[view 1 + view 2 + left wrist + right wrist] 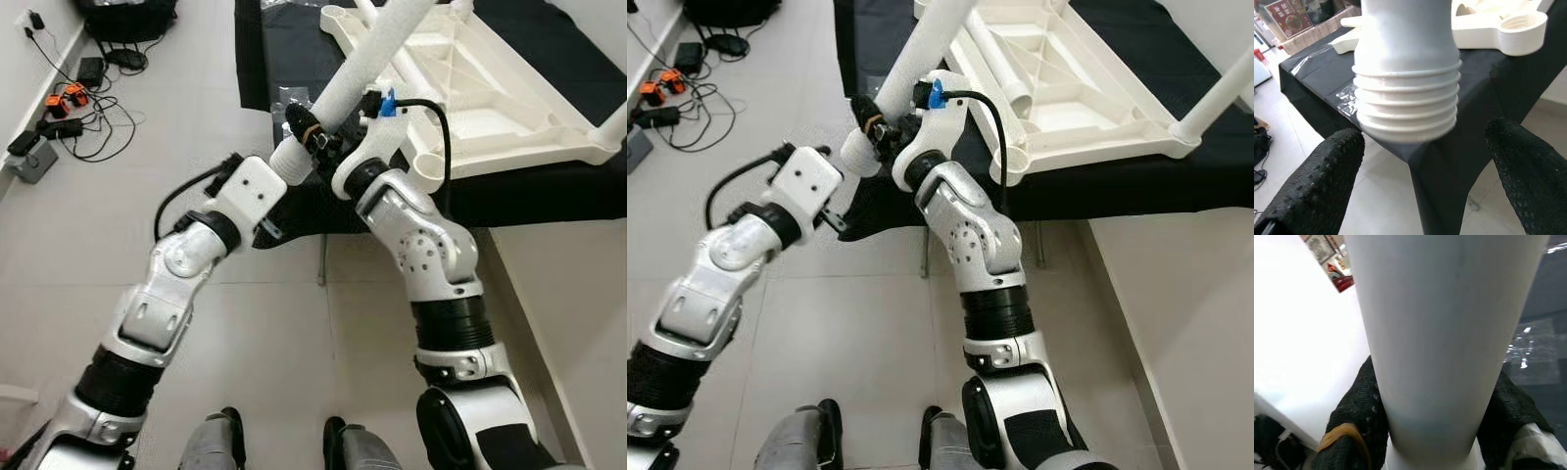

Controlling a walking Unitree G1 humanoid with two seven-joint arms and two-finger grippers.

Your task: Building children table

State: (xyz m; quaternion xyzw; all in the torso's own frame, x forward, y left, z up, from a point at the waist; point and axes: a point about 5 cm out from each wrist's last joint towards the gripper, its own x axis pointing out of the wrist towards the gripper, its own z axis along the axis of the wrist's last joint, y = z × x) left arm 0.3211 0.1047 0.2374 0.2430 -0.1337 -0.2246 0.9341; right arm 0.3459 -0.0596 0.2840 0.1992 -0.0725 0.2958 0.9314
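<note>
The right gripper point(1432, 431) clamps its 2 black fingers point(1359, 416) around a white table leg point(362, 64), which slants up over the black cloth point(284, 59). The left gripper point(1422, 161) is spread open at the threaded end point(1406, 105) of this leg, not touching it. The white tabletop point(490, 88) lies upside down on the cloth, just beside.
</note>
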